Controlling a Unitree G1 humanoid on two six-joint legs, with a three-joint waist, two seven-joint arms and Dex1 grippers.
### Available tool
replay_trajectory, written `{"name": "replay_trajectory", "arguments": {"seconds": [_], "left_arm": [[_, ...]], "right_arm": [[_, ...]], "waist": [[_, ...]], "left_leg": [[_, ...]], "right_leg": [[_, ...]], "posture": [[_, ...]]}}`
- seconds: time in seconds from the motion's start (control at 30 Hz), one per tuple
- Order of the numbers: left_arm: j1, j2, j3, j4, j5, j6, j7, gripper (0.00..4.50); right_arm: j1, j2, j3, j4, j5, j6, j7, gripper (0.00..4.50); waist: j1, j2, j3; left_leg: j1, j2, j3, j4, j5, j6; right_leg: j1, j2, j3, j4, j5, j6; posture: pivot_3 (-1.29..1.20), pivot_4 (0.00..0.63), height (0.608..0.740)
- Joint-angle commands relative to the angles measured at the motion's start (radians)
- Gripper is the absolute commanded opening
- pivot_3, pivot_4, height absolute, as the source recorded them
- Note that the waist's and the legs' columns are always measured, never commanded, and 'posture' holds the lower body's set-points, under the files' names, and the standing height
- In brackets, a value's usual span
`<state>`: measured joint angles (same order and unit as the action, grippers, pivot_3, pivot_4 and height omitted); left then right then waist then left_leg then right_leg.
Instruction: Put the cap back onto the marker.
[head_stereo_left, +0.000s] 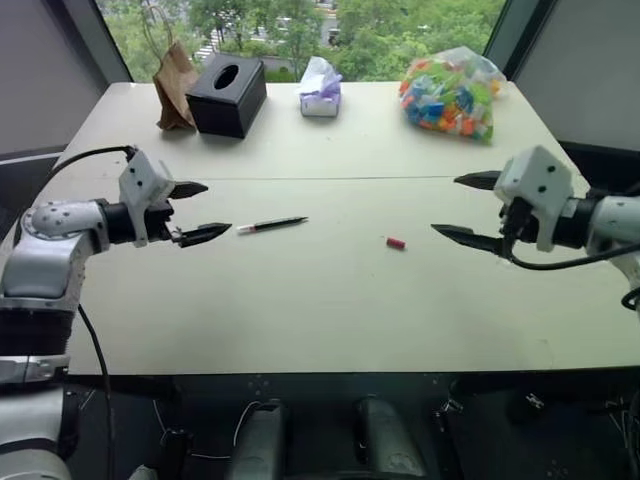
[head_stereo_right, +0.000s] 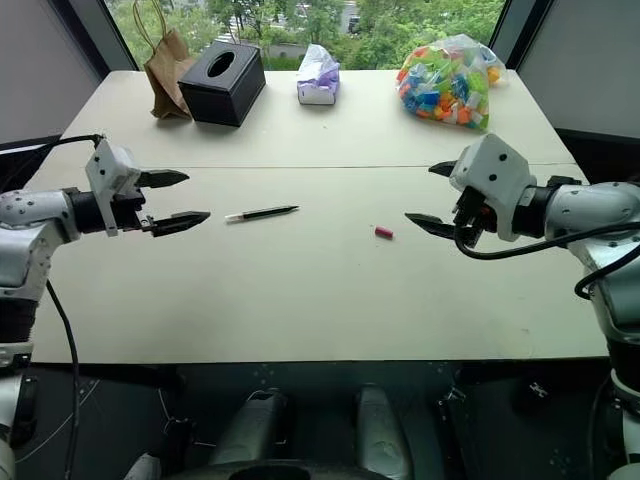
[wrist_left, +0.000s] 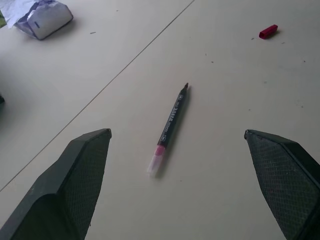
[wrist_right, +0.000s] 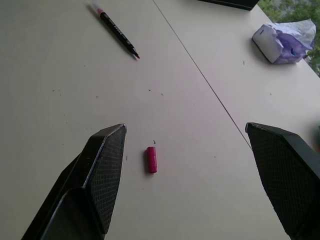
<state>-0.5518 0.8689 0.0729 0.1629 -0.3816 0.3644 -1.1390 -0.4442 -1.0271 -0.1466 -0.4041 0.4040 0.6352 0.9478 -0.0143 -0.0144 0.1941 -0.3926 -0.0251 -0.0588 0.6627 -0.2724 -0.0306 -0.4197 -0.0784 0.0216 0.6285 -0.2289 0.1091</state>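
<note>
basically nothing's done yet as far as i can tell. the marker (head_stereo_left: 272, 224) is lying flat on the table (head_stereo_left: 300, 300), a bit left of centre, with its whitish end toward the left gripper (head_stereo_left: 196, 211). the cap (head_stereo_left: 396, 243) is sitting on its own, well apart from the marker, off toward the right gripper (head_stereo_left: 466, 207). both grippers hover above the table with their fingers spread wide and nothing in them, left one lined up on the marker, right one on the cap. so my read: both pickups are left to do, then lining the cap up with the tip and pushing it on. tissue box (head_stereo_left: 228, 94), paper bag (head_stereo_left: 174, 86) and a bag of colourful bits (head_stereo_left: 450, 94) sit at the far edge, out of the way.
</note>
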Motion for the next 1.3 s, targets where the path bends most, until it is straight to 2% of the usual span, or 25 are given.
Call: {"name": "replay_trajectory", "arguments": {"seconds": [0.03,0.97,1.1,1.23,1.3], "left_arm": [[-0.01,0.03,0.019,-0.027,-0.012,0.022,-0.027,4.47],[-0.021,-0.006,0.008,-0.031,-0.006,0.014,-0.024,4.47],[-0.064,-0.041,-0.018,0.068,0.02,-0.044,-0.041,4.47],[-0.136,-0.104,-0.078,0.267,0.098,-0.179,-0.074,4.47],[-0.218,-0.174,-0.125,0.434,0.154,-0.268,-0.083,4.47]], "right_arm": [[-0.033,-0.005,-0.016,-0.049,0.036,0.028,-0.004,3.95],[-0.014,0.039,0.014,-0.077,0.022,0.02,-0.064,3.95],[-0.002,0.074,0.009,-0.092,0.013,0.024,-0.112,3.95],[0.039,0.126,0.02,-0.108,-0.02,0.014,-0.176,3.95],[0.089,0.16,0.026,-0.132,-0.04,0.011,-0.223,3.95]], "waist": [[0.0,0.0,0.0],[0.001,0.0,0.0],[0.001,0.0,0.0],[0.004,-0.001,0.0],[0.009,-0.002,-0.001]], "left_leg": [[0.0,0.0,0.0,0.0,0.0,0.0],[-0.001,0.0,0.0,0.0,0.0,0.0],[-0.001,0.0,0.001,0.0,0.0,0.0],[-0.001,-0.003,0.001,0.001,0.0,0.0],[-0.002,-0.003,0.001,0.001,0.0,0.0]], "right_leg": [[0.0,0.0,0.0,0.0,0.0,0.0],[-0.002,0.0,0.001,0.0,0.0,0.0],[-0.002,0.0,0.001,0.001,0.0,0.001],[-0.001,0.0,0.0,0.001,0.0,0.001],[-0.002,0.0,0.0,0.001,0.0,0.001]], "posture": [[0.0,0.15,0.74],[0.0,0.15,0.74],[0.0,0.15,0.74],[0.0,0.15,0.74],[0.0,0.15,0.74]]}}
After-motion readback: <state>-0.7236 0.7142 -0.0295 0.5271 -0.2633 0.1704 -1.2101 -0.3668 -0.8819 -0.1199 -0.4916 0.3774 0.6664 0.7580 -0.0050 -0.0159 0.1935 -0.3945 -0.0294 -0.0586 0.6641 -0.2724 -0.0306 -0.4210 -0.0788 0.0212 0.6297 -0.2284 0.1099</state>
